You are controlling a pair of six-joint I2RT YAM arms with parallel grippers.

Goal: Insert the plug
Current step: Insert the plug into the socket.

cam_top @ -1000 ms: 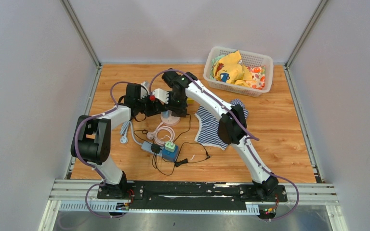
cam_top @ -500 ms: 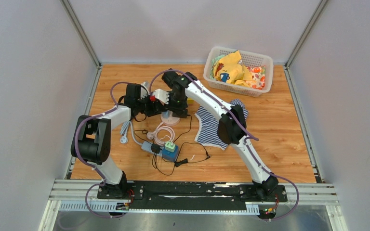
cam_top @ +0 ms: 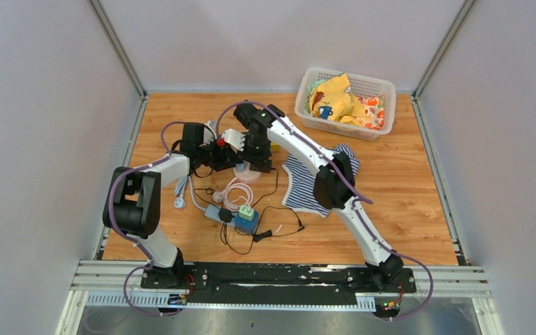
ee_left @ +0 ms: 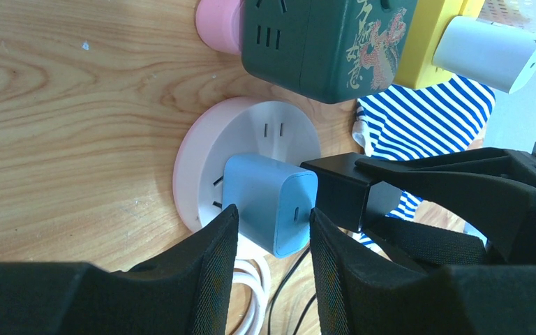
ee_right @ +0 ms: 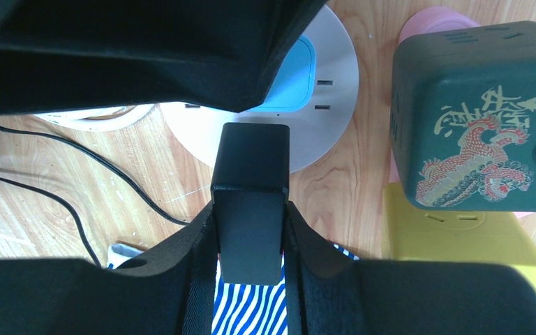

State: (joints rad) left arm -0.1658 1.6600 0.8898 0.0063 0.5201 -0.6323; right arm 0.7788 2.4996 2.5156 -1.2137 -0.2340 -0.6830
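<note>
- One blue block is the raised middle part of the round socket, with slots around it in the left wrist view. The black plug's prongs are hidden, so how deep it is seating cannot be told.
- Left gripper is straddling the socket's blue block with a finger on each flank. Whether both pads are actually biting cannot be told.
- Right gripper is pinching the black plug, whose end appears to be butting against the blue block from 3 o'clock.
- Green cube socket is sitting at 12 o'clock of the round socket, yellow cube at 1 o'clock and striped cloth at 3 o'clock, all on the wooden table.
- Judgement: the insertion step is in hand, likely near its end. The next move is calling for a straight push along the prongs while the disc is being steadied. A skewed push is risking a jam.
</note>
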